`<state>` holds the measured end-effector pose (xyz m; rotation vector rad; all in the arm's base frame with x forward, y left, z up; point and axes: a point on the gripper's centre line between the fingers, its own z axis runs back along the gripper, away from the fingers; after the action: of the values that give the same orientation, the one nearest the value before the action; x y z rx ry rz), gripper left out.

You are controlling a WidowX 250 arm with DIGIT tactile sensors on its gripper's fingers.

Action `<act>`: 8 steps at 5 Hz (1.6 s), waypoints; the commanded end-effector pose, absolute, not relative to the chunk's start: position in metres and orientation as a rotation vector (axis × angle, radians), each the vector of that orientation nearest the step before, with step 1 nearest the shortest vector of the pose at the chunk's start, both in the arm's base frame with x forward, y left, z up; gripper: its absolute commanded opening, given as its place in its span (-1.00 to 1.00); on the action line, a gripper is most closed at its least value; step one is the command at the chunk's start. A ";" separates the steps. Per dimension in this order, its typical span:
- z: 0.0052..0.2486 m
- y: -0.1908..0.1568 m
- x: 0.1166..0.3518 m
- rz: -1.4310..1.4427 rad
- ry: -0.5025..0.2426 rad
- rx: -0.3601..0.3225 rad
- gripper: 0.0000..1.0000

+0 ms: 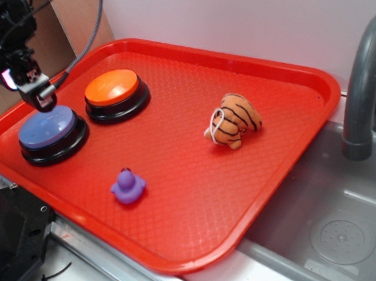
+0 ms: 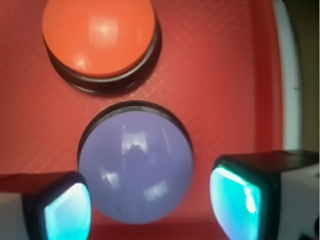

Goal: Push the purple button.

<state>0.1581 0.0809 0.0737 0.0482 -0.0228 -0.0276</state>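
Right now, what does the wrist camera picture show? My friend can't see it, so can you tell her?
A big round purple button sits right below the camera, between the two fingers of the robot's open hand. Behind it is an orange button of the same shape, both resting on a red tray.

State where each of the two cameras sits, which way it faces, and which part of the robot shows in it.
Exterior: off the tray's near side, raised, looking down across the red tray toward the wall; the arm and gripper show at upper left.
Wrist: on the arm, looking straight down between the two fingers; only those show.
Shared: the purple button, the orange button and the tray.
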 end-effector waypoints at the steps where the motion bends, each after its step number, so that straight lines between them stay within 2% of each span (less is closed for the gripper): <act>1: 0.040 0.082 0.163 -0.046 -0.003 0.045 1.00; 2: 0.037 0.083 0.163 -0.028 0.010 0.034 1.00; 3: 0.052 0.081 0.166 -0.032 0.005 0.051 1.00; 5: 0.115 0.076 0.173 -0.009 -0.042 0.090 1.00; 7: 0.137 0.073 0.169 0.023 -0.014 0.094 1.00; 8: 0.147 0.072 0.168 0.030 -0.030 0.096 1.00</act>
<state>0.1617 0.0722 0.1363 0.0785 0.0180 0.0343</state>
